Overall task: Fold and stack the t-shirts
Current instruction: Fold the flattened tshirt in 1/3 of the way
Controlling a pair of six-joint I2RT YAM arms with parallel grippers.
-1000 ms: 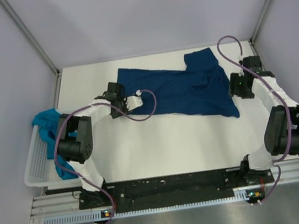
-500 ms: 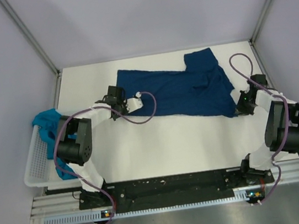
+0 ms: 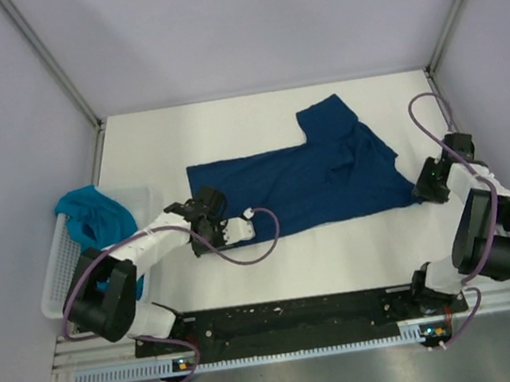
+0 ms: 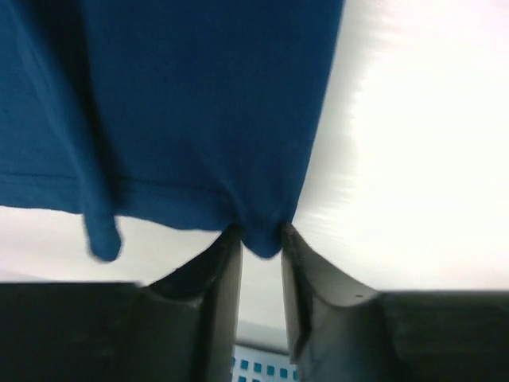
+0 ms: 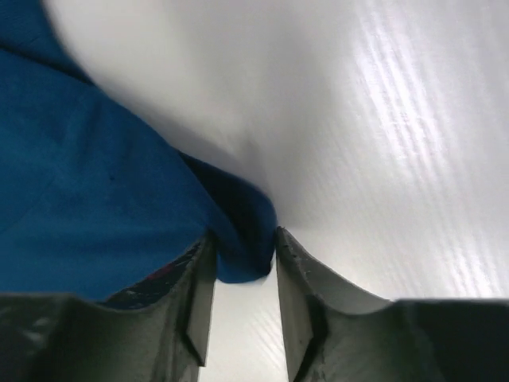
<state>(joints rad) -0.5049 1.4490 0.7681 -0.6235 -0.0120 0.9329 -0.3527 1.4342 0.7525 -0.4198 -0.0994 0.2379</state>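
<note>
The step in hand is the spreading of the navy t-shirt (image 3: pixel 301 180) ahead of its first fold. The garment lies on the counter (image 3: pixel 341 260), from centre toward the right, with a straight edge to the left and a sleeve pointing toward the far side. Creases around the sleeve area show that it is not yet flat. The left hand (image 3: pixel 237 229) is nearly closed and pinches the near-left corner of the cloth; the left wrist view shows that corner nipped between the two fingers (image 4: pixel 227 278). The right hand (image 3: pixel 426 192) is likewise nearly closed on the near-right corner, with a small tuck of fabric between its fingers (image 5: pixel 199 294). The two grip points sit well apart along the near edge, so the cloth spans between them. The next move probably calls for both hands to open and let go of the cloth, leaving it where it lies. An unequal pull would likely skew the garment, and each pinch holds little cloth, so slippage is a risk. One container is present: a white lattice basket (image 3: pixel 57 281) at the left edge of the counter. It holds the teal t-shirt (image 3: pixel 93 218), bunched at its far end and unfolded. No folded stack is visible, so the task appears to be at an early stage.
</note>
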